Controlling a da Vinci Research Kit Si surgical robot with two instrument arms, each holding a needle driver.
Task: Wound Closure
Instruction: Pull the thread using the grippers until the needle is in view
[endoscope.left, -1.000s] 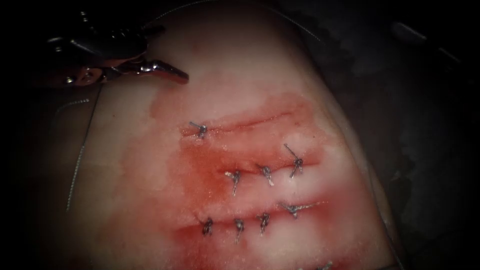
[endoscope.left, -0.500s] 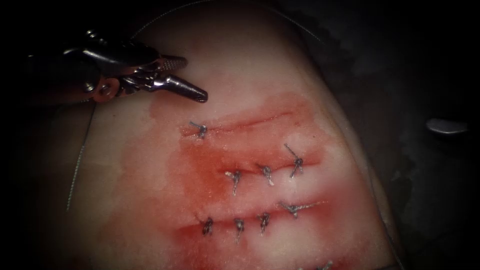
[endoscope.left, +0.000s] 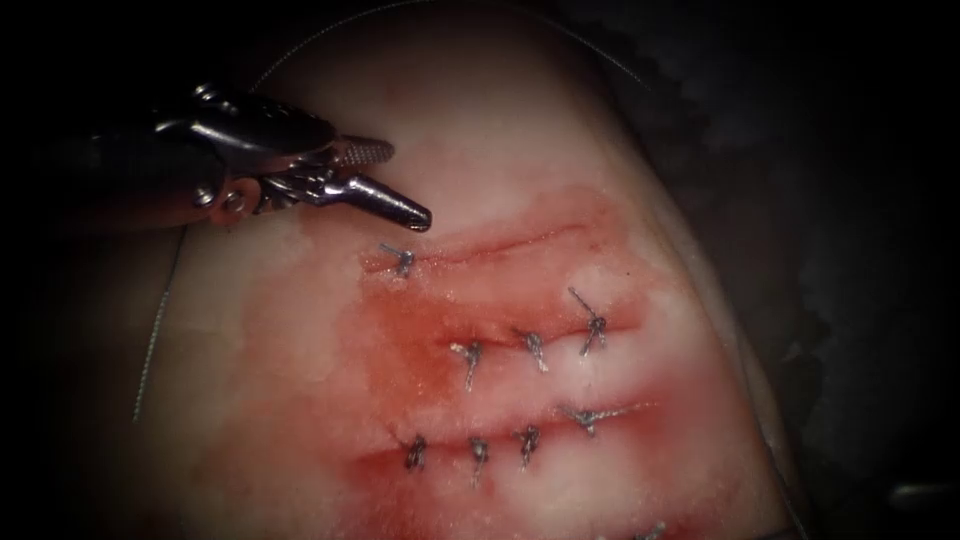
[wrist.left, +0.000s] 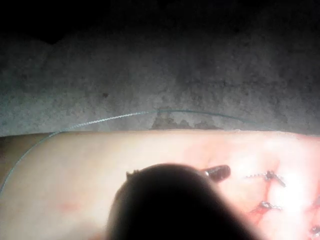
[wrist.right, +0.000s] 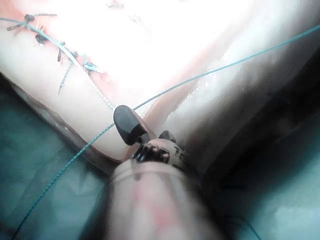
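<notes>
The tissue (endoscope.left: 520, 130) carries several cuts tied with dark knots. The top cut (endoscope.left: 510, 240) has one stitch (endoscope.left: 401, 259) at its left end. My left tool (endoscope.left: 408, 185) hovers just above and left of that stitch, jaws open, holding nothing; its jaw tip (wrist.left: 220, 172) points at the knots. In the right wrist view my right tool (wrist.right: 122, 117) is off the tissue's edge, open and not holding the thread (wrist.right: 210, 72), which passes behind the jaws. A needle is not seen in the tissue.
Loose thread (endoscope.left: 150, 350) lies down the tissue's left side, and more thread (wrist.left: 115, 117) runs along its far edge. Two lower cuts (endoscope.left: 530, 345) (endoscope.left: 480, 450) are closed with several knots. Red fluid stains the tissue around them. Dark cloth surrounds the tissue.
The left tool has moved right and down towards the left end of the top cut, jaws still apart. The right tool, at the right edge half a second ago, has dropped lower.
</notes>
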